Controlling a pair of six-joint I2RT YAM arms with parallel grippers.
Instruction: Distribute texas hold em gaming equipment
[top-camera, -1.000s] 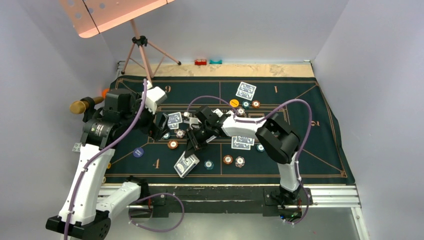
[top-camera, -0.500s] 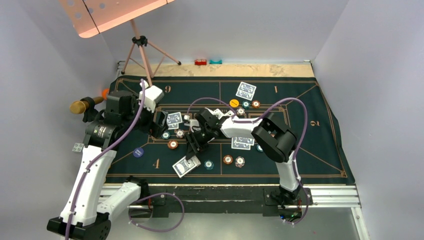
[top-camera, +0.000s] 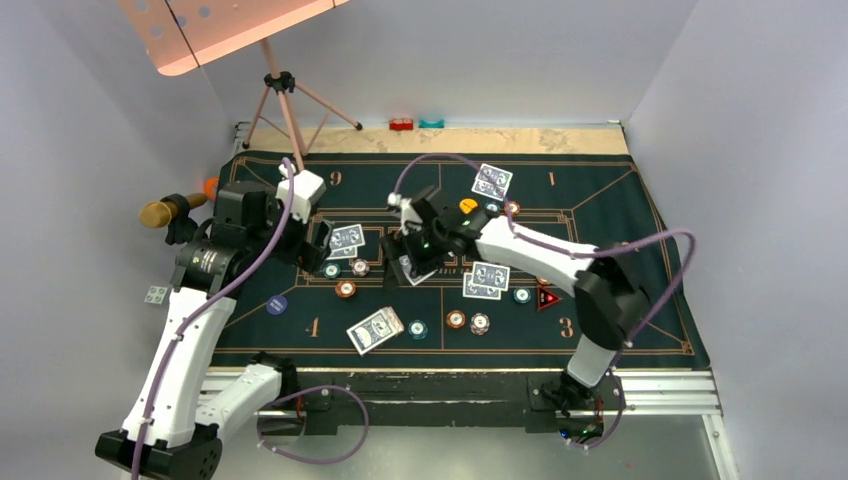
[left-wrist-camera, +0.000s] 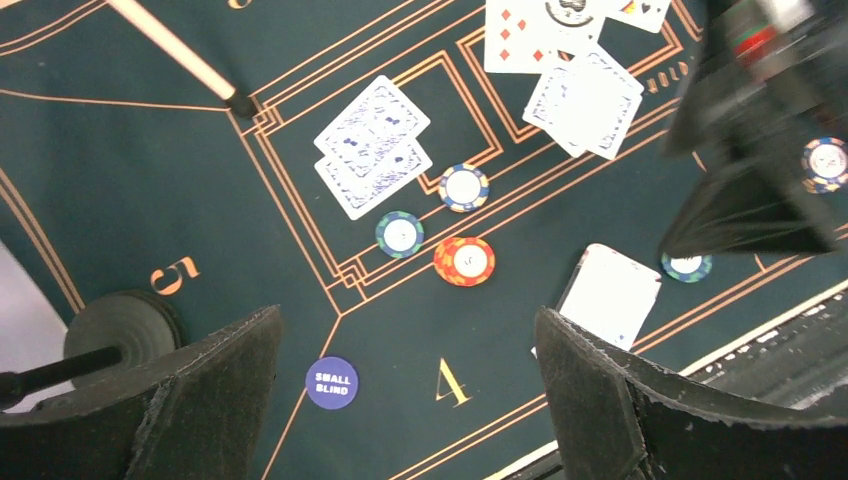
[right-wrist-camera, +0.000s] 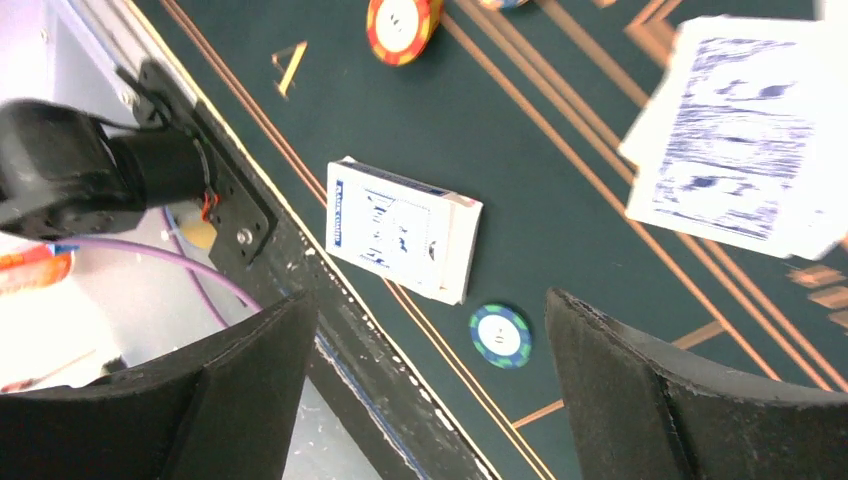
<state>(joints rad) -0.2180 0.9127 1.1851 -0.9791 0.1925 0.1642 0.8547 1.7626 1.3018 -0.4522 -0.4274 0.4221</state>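
Note:
A card deck (top-camera: 375, 329) (right-wrist-camera: 403, 228) lies flat near the front edge of the green mat (top-camera: 620, 230), free of both grippers. My right gripper (top-camera: 408, 262) (right-wrist-camera: 430, 305) hangs open and empty above mid-mat, the deck and a teal chip (right-wrist-camera: 500, 335) below it. My left gripper (top-camera: 322, 246) (left-wrist-camera: 405, 330) is open over the mat's left side. Face-down cards (top-camera: 346, 238) (left-wrist-camera: 373, 145) lie beside it, with three chips (left-wrist-camera: 464, 261) and the blue small-blind disc (top-camera: 277, 304) (left-wrist-camera: 332, 382). More cards (top-camera: 492, 181), a yellow disc (top-camera: 467, 205) and a red triangle (top-camera: 546, 297) lie further right.
A tripod stand (top-camera: 285, 95) rises at the back left, and a brown-tipped rod (top-camera: 165, 211) sticks out by the left arm. Small red (top-camera: 401, 124) and teal (top-camera: 431, 123) blocks sit on the back ledge. The right arm (left-wrist-camera: 770, 130) crosses the left wrist view.
My right gripper opened, left the deck by the front edge and drew back to mid-mat. Its elbow swung right, uncovering the red triangle. The left gripper barely moved.

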